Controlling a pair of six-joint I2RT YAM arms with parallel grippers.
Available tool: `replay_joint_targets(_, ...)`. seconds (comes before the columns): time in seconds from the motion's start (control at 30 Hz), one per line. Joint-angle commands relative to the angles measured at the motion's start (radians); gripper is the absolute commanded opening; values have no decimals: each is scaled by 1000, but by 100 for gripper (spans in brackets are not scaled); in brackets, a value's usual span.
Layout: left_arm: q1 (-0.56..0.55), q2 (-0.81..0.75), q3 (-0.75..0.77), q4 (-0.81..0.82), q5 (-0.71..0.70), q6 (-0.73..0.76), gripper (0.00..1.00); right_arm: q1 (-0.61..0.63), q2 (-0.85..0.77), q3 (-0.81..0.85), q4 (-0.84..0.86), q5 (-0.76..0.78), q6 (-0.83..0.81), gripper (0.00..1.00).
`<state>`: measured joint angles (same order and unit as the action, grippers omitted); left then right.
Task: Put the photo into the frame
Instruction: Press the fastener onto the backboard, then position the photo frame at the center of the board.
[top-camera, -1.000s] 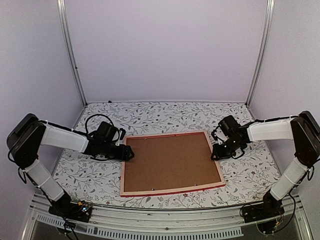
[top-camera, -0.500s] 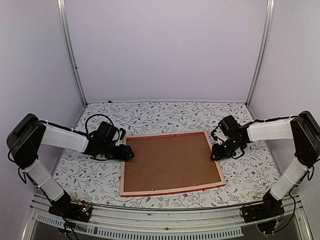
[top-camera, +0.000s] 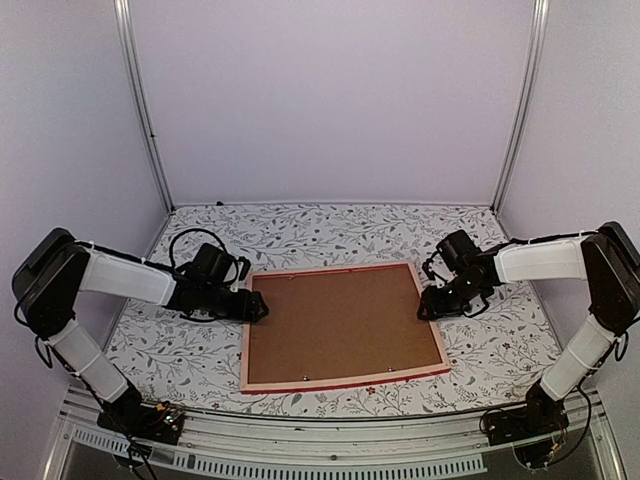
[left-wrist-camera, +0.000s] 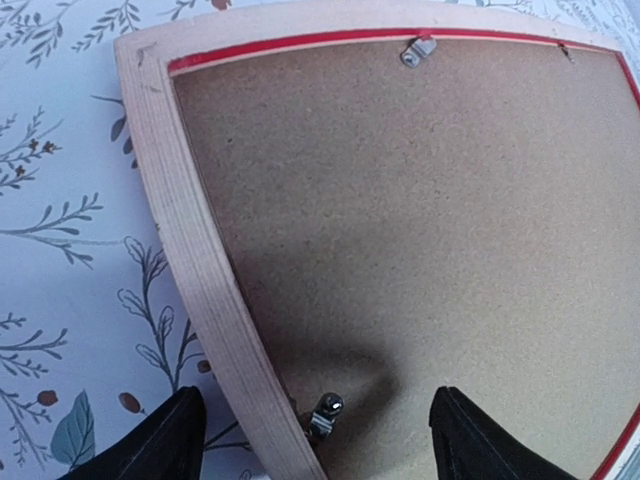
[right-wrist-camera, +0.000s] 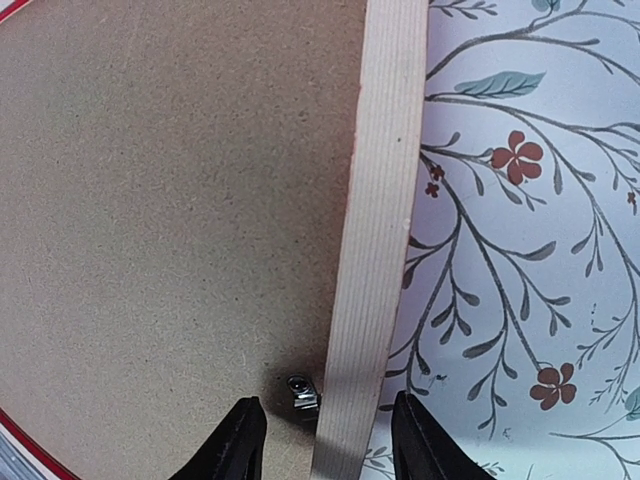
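Note:
The frame (top-camera: 243, 350) lies face down on the flowered table, pale wood rails up, with a thin red line inside them. A brown backing board (top-camera: 340, 322) fills it, so the photo is hidden. My left gripper (top-camera: 258, 308) is low over the left rail (left-wrist-camera: 190, 250). It is open, one finger (left-wrist-camera: 165, 440) over the cloth and the other over the board, with a small metal clip (left-wrist-camera: 325, 412) between them. My right gripper (top-camera: 427, 306) is open astride the right rail (right-wrist-camera: 385, 200), next to another clip (right-wrist-camera: 302, 390). Neither gripper holds anything.
Another metal clip (left-wrist-camera: 418, 48) sits on the frame's far rail, and two more show along the near rail (top-camera: 303, 379). The flowered tablecloth (top-camera: 300, 230) runs all round the frame. White walls and metal posts (top-camera: 140, 110) close in the back and sides.
The right gripper has opened wider over the frame's right rail. The left arm and the frame have not moved.

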<state>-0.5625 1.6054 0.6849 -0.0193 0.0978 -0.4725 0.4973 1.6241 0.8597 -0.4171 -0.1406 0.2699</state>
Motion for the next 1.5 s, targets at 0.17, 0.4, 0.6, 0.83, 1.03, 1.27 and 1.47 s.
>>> replay_joint_targets(0.17, -2, -101, -34, -86, -38, 19, 92, -33, -7, 33, 27, -26, 26, 44)
replay_joint_targets(0.4, -47, -216, -58, -47, -11, 32, 96, -70, 57, 64, 66, -85, 16, 34)
replay_joint_targets(0.6, -168, -234, -5, -55, -39, 102, 93, -77, 157, 136, 83, -124, -15, 23)
replay_joint_targets(0.83, -347, -132, 99, -75, -12, 194, 91, -97, 307, 318, 90, -138, -56, 19)
replay_joint_targets(1.03, -495, 23, 241, -123, -20, 268, 91, -106, 375, 469, 90, -145, -63, 37)
replay_joint_targets(1.27, -612, 252, 460, -277, -95, 368, 87, -114, 260, 379, 94, -96, -66, 52)
replay_joint_targets(1.47, -660, 351, 555, -326, -84, 411, 76, -114, 152, 250, 105, -82, -50, 52)
